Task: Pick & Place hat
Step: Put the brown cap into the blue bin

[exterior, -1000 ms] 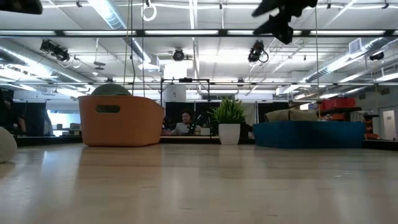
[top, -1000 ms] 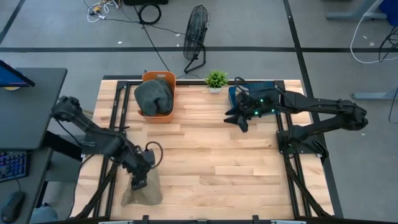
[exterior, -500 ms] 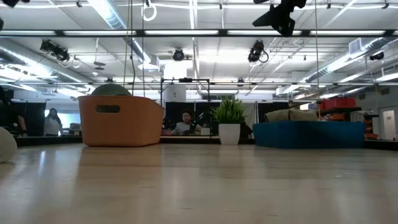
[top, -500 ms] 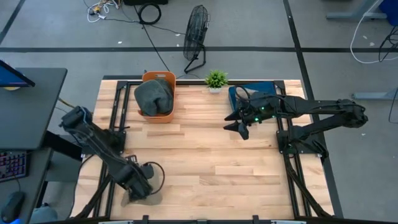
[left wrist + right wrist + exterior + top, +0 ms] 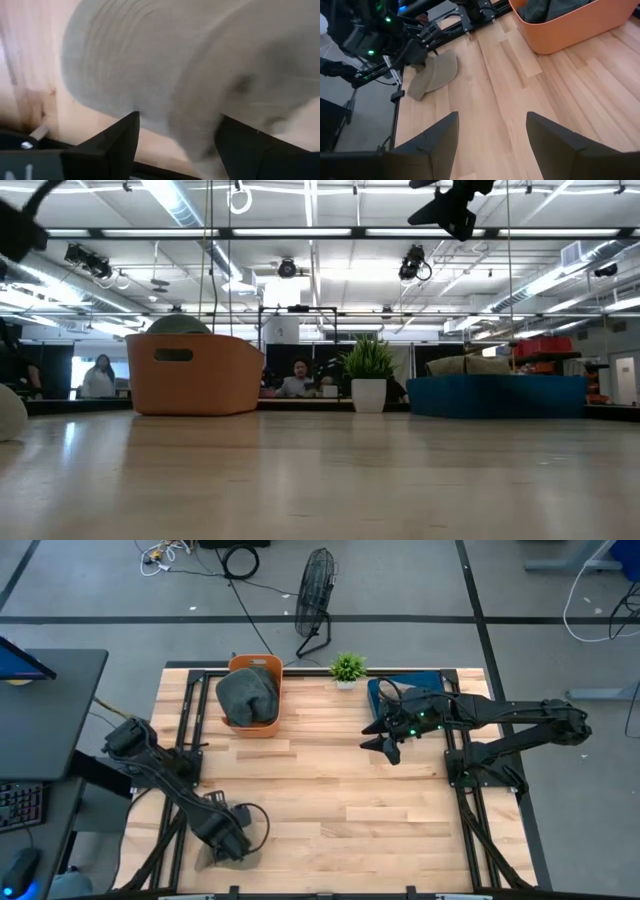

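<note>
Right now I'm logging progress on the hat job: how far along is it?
Done: one dark hat already sits in the orange bin. In hand: the left gripper is down at the tan hat near the table's front left corner, fingers open around its edge, not yet lifting. Left: grasp, carry and place it. The right gripper hovers open mid-table.
</note>
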